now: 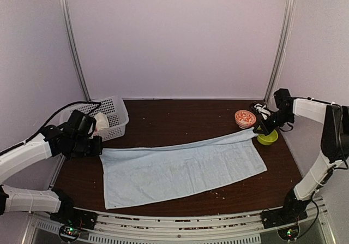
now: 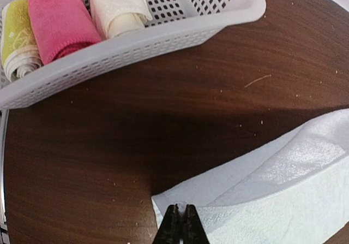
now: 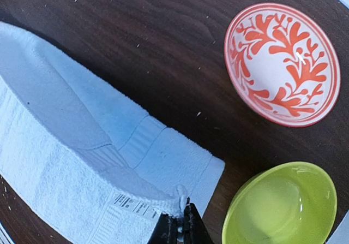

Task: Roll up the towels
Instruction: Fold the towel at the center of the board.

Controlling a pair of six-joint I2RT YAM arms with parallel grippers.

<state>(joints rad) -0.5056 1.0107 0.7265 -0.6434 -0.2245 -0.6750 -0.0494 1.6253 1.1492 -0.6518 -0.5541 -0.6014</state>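
A pale blue towel (image 1: 180, 170) lies spread lengthwise across the dark wooden table. My left gripper (image 1: 100, 146) is shut on its far left corner, the cloth pinched at the fingertips (image 2: 181, 210). My right gripper (image 1: 256, 130) is shut on the far right corner (image 3: 182, 218), next to the sewn label. The far long edge (image 3: 82, 118) is lifted off the table between the two grips, with a layer of towel (image 2: 283, 167) flat beneath it. A cream-white towel (image 2: 117, 6) sits rolled up in the basket.
A white perforated basket (image 1: 117, 118) at the back left holds a pink roll (image 2: 57, 20) and a yellow roll (image 2: 16, 36). A red-patterned bowl (image 3: 283, 64) and a green bowl (image 3: 281, 206) stand close to the right gripper, at the table's right edge.
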